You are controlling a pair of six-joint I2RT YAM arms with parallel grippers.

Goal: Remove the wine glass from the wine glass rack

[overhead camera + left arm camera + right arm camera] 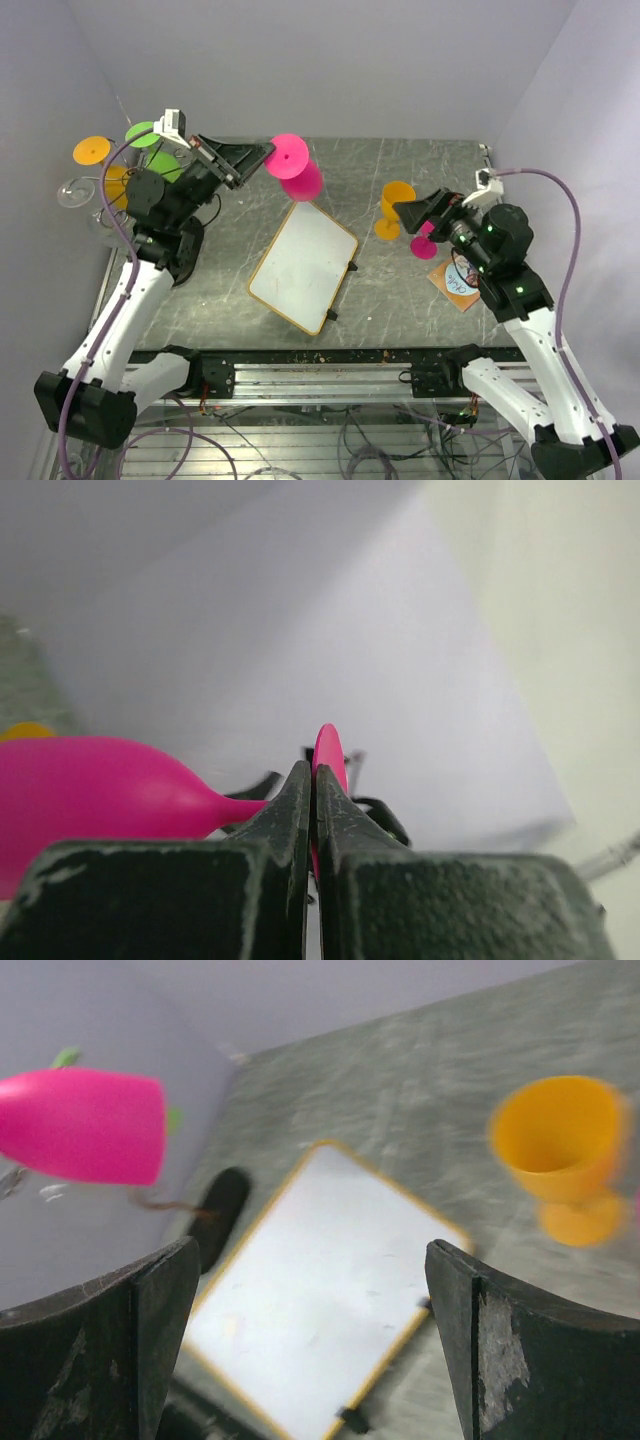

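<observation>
Your left gripper (313, 772) is pinched narrow on the stem of the pink wine glass (300, 180), fingers nearly meeting with only the stem between them. The glass hangs upside down in the air at 12 o'clock from the whiteboard (305, 265), to the right of the wine glass rack (222, 1210) and apart from it.

The rack stands at 10 o'clock on the table (400, 300), partly hidden behind your left arm. Around it you can see a green glass (165, 165), a clear glass (75, 192) and a round orange foot (92, 150). From the right wrist, its black oval base and thin stem show at the whiteboard's far-left corner.

The whiteboard lies flat and blank in a yellow frame, below the held glass. At 2 o'clock from it an orange glass (395, 205) stands upright, just beside your right gripper (408, 212). That gripper is spread wide with nothing between its fingers. A second pink glass (425, 245) sits at 6 o'clock from it, mostly hidden by the wrist.

At 4 o'clock on the table lies an orange card (455, 282) with a white patch and blue script, too small to read.

The held glass is opaque bright pink, with a rounded bowl narrowing to a slim stem and a flat disc foot.
</observation>
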